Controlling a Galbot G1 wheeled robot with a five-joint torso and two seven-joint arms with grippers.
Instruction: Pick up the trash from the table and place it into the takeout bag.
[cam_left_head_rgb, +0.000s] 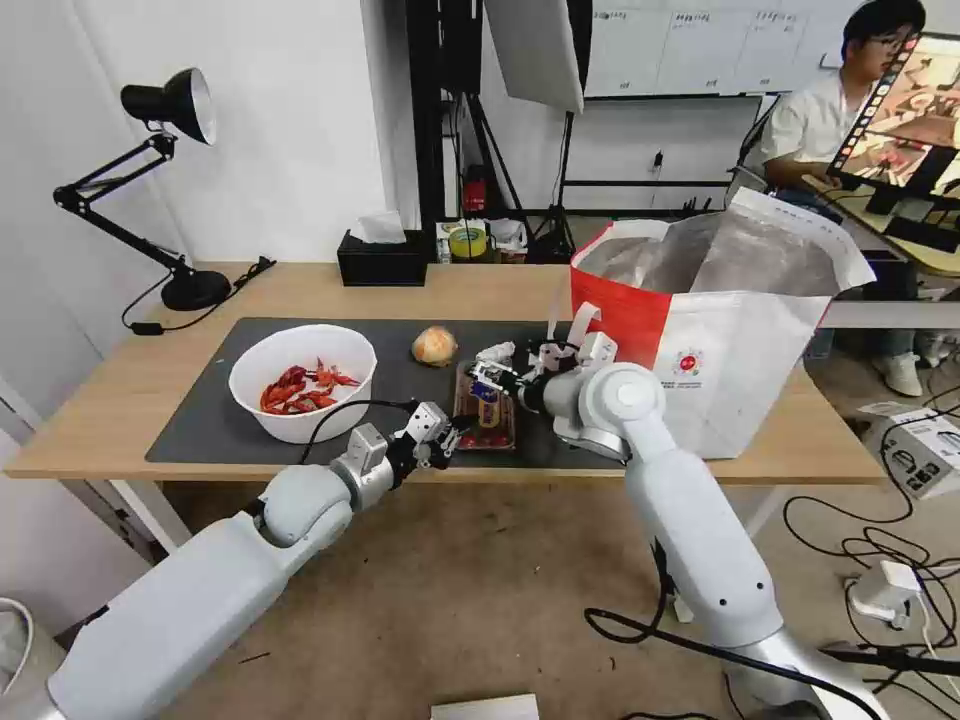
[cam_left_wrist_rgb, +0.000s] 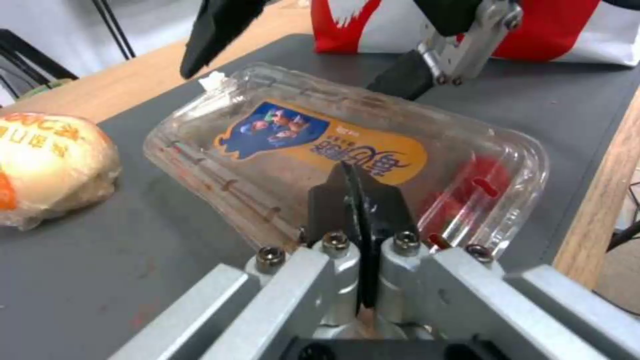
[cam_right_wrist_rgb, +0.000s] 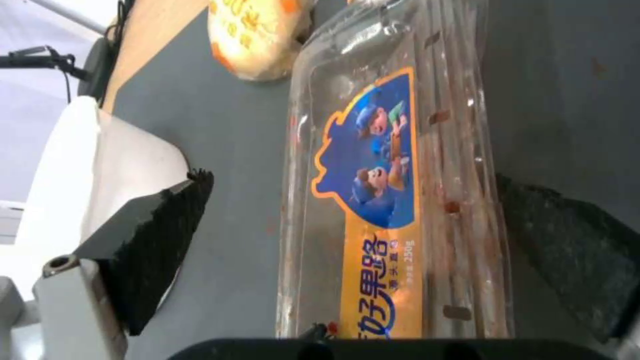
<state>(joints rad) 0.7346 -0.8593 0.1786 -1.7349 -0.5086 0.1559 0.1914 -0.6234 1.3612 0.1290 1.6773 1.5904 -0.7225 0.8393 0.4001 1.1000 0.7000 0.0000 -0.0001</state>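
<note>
Right pincer, centre of the head view, hangs over the far end of the clamshell tray with its jaws spread wide; in the right wrist view one pad sits lower left and the other lower right, tray running between them, neither pad touching plastic as far as I can tell. Left pincer just below centre, at the tray's near edge; in the left wrist view its fingers are pressed together, nothing between them, tips resting at or just over the tray rim.

To do this step well, my read: lower the right pincer so the pads straddle the tray's short width, then close slowly, since thin clear plastic will likely buckle or pop open and spill the red scraps. Left pincer looks placed to steady the near edge; better keep it from pinning the lid while the right lifts.

Around them: wrapped orange-beige lump just up-left of the tray, on the dark mat. White bowl of crayfish shells centre-left. Takeout bag stands open at right of the tabletop, mouth upward, close to the tray, so a short carry. Mind the loop handle beside the right wrist.
</note>
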